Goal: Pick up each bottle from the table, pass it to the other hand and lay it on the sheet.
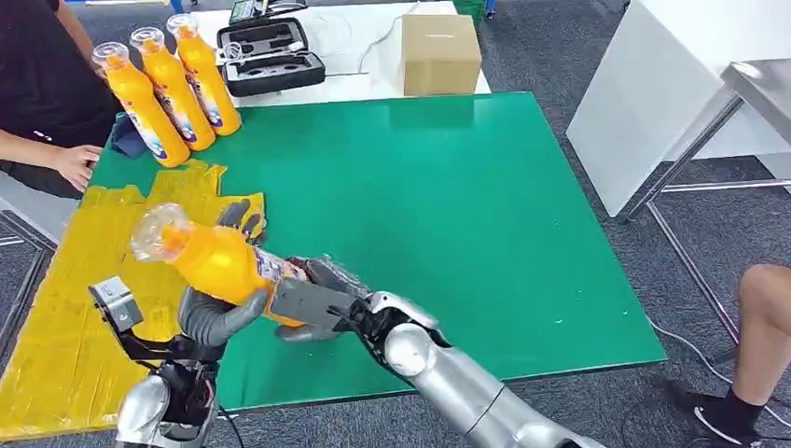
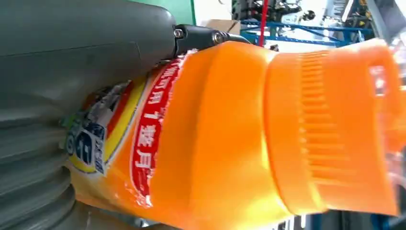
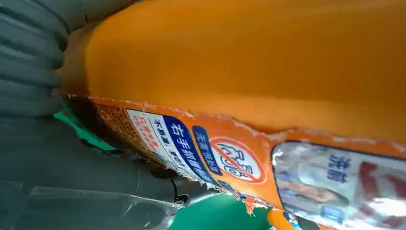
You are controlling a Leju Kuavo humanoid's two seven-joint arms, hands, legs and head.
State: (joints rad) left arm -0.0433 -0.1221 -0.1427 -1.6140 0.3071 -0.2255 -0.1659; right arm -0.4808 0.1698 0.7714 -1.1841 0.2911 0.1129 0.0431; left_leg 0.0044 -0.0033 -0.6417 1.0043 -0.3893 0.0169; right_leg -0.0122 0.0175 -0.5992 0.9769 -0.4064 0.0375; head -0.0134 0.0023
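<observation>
One orange bottle (image 1: pixel 213 259) — clear cap, torn label

silver arms (image 1: pixel 457 378), grey ribbed covers, dark fingers (image 1: pixel 235 213)

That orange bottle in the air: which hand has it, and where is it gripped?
Both hands hold the bottle: the left hand wraps its middle, just below the neck, and the right hand grips its base end.

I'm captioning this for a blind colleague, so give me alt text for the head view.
Both robot hands, the left hand and the right hand, grip one orange bottle above a green table, beside a yellow sheet. Three more orange bottles stand at the table's far left corner, near a seated person's hand.
</observation>
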